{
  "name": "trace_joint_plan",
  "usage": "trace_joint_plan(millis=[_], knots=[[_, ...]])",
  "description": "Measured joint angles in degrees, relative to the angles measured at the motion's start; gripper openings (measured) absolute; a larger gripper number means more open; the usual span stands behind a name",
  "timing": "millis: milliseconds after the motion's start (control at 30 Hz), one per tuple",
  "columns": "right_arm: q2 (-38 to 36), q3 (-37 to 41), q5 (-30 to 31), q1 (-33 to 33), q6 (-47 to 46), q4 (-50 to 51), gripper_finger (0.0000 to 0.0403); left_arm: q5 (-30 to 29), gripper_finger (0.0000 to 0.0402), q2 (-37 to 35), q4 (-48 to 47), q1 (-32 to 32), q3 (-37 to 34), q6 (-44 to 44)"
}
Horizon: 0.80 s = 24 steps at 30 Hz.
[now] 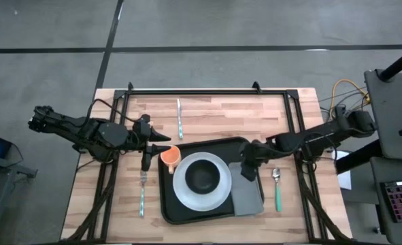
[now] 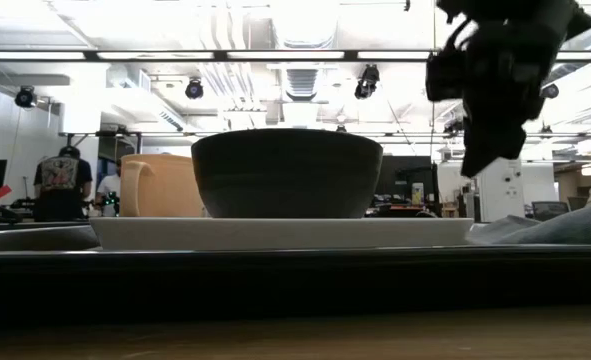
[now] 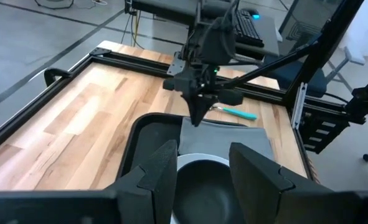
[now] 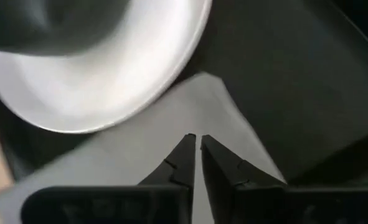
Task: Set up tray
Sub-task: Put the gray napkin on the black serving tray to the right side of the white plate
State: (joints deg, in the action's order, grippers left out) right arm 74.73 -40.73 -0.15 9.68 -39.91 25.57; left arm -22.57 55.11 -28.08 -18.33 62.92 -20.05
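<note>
One tray (image 1: pixel 180 212), black, near the front middle of the wooden surface (image 1: pixel 214 116). On it: one white plate (image 1: pixel 187 194) carrying one dark bowl (image 1: pixel 202 177), one orange cup (image 1: pixel 171 157) at the plate's left rear, one grey napkin (image 1: pixel 247 194) lying over the tray's right side, its right edge at the tray's rim.

Right end effector (image 4: pixel 198 146): above the napkin's rear part, fingers nearly together with a thin slit between them, nothing between the tips; touching the napkin or just clear, cannot tell.

Left end effector (image 3: pixel 201 163): released, fingers well apart, empty, held high above the table, well above the cup's level.

Off-tray cutlery, three pieces: one fork (image 1: pixel 143 194) left of tray, one spoon (image 1: pixel 277 189) with green handle right of tray, one utensil (image 1: pixel 179 117) behind the tray.
</note>
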Motion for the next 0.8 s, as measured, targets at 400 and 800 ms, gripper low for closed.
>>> trace_joint_plan(millis=[400, 800], knots=[[4.0, 0.2, -5.9, -5.5, 12.3, -2.6, 0.0094, 0.0, 0.0128, 0.0, -0.4, 0.0, 0.0, 0.0], [7.3, 0.3, -9.4, -9.0, 18.3, -3.5, 0.0057, 0.0, 0.0128, 0.0, -0.8, 0.0, 0.0, 0.0]])
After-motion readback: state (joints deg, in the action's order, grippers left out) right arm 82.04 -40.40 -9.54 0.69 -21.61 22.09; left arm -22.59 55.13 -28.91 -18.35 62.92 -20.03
